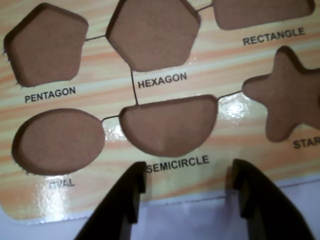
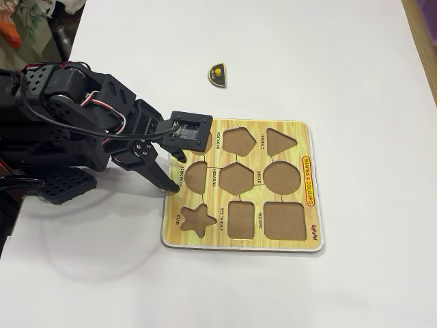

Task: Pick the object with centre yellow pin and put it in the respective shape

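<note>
Gripper (image 1: 189, 182) fingers held apart, empty, over board (image 2: 300, 133) left edge by semicircle cutout (image 1: 169, 125); pinned piece (image 2: 218, 74) lies well apart, far side, unobstructed.

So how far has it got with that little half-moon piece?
Nothing looks done yet. The half-moon piece with its yellow knob lies on the table beyond the board, untouched. The pincer is open and empty, hovering at the board's edge by the semicircle cutout, which is bare. Left to do: reach the piece, grasp it, carry it over and seat it there.
</note>
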